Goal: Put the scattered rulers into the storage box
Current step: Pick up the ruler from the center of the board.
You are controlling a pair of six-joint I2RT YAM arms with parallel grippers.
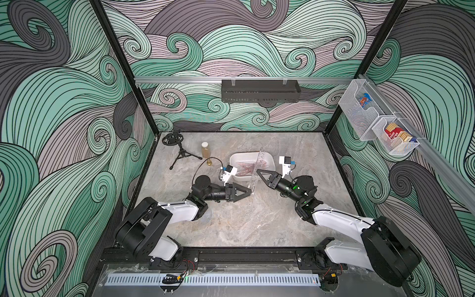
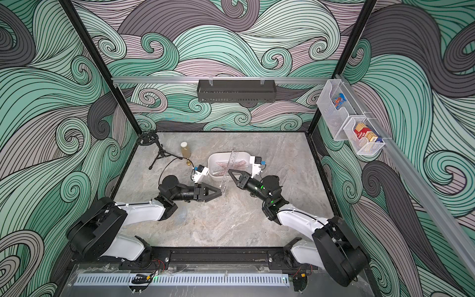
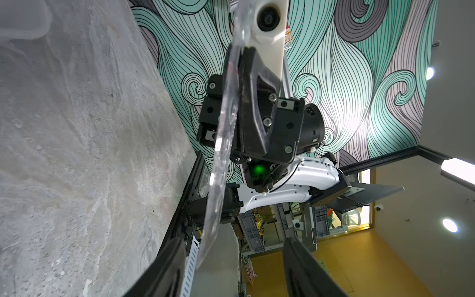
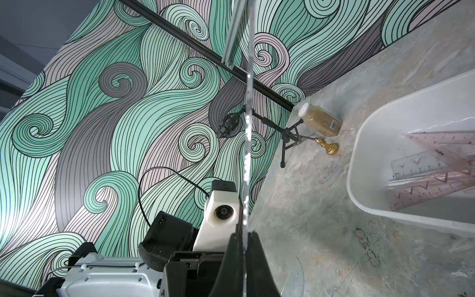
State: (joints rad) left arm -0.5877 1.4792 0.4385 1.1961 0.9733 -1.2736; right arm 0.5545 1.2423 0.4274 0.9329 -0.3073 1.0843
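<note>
– Over the middle of the marbled table [image 1: 231,226], what has the right claw [image 1: 258,172] got?

– A clear straight ruler [image 1: 253,183]. The claw is pinched onto the strip about halfway along. The right wrist view shows a finger [image 4: 262,270] pressed against each face.

– How does the ruler sit?

– Tilted. Its far end leans over the storage box [image 1: 234,157], and its near end comes down just beside the left claw [image 1: 249,191]. Whether that end touches the table I cannot tell.

– Is the left claw holding it too?

– No. In the left wrist view its fingers [image 3: 167,272] stand well apart. The ruler's near end hangs between them, closer to one finger. I cannot tell whether it touches that finger.

– And the box?

– It is a white tub with rounded corners, on the far side of the table's middle, beyond both claws. Inside lie pinkish rulers [image 1: 244,168]: a triangular set square [image 4: 442,144] overlapping straight strips [image 4: 424,191] on the tub's floor.

– Anything else on the table?

– Left of the box a bottle of amber liquid [image 1: 204,150] stands upright, with a small gold knob [image 1: 208,162] just on its near side. A black tripod stand [image 1: 180,151] sits in the far left corner. A clear round-edged sheet [image 1: 207,218] lies flat, partly under the left arm.
</note>
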